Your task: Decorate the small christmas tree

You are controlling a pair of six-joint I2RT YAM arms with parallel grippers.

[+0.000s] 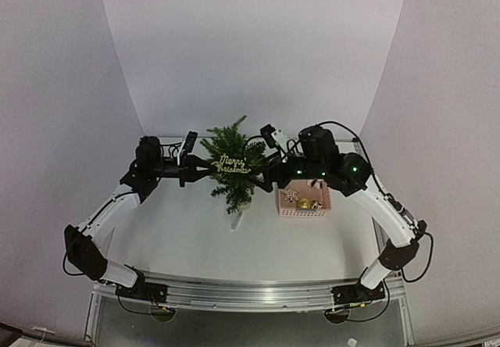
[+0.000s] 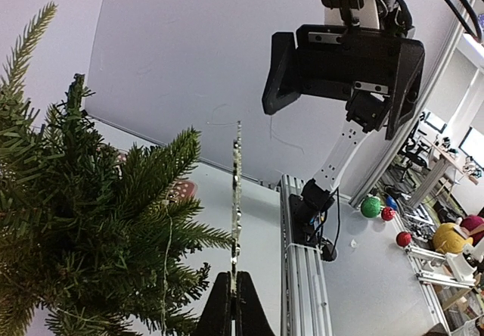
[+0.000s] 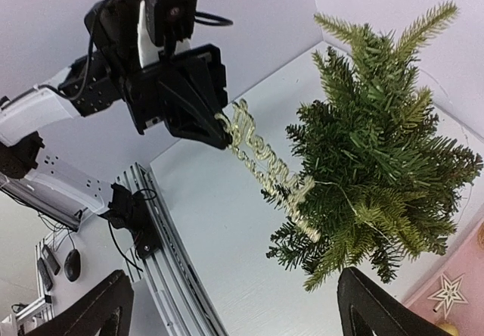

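Note:
The small christmas tree [image 1: 232,177], dark green and bushy, stands at the table's middle; its base is barely visible. My left gripper [image 1: 208,164] is shut on one end of a gold "Merry Christmas" sign [image 1: 232,163] and holds it against the tree's front. In the left wrist view the sign [image 2: 237,192] runs edge-on up from the closed fingers [image 2: 224,306], with the tree [image 2: 76,222] to the left. My right gripper [image 1: 267,177] is open and empty just right of the tree. In the right wrist view its fingers [image 3: 98,309] stand wide apart below the tree [image 3: 378,147] and the sign [image 3: 265,162].
A pink basket [image 1: 305,206] right of the tree holds a gold star [image 1: 291,194] and a gold ball [image 1: 304,203]. An aluminium rail [image 1: 250,292] runs along the near edge. White backdrop walls enclose the table. Coloured baubles [image 2: 370,206] lie off the table.

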